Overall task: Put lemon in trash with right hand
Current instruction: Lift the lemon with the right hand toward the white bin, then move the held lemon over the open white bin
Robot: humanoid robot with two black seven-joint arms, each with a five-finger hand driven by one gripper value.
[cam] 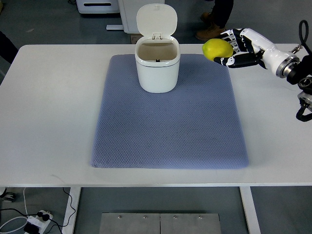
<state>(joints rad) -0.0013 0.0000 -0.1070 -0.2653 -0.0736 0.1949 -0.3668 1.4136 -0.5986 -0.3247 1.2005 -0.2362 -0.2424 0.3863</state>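
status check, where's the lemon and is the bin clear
Right hand shut on lemon, right of trash bin. Lid up. Path clear. Left hand not in view.

No text, label, brand, number or sign can be read on anything in view.

On the table (44, 112) lies a mat (168, 122), the open trash bin (157, 66) standing at its far edge, the lemon (217, 49) to the bin's right in the right robot hand (234, 48).
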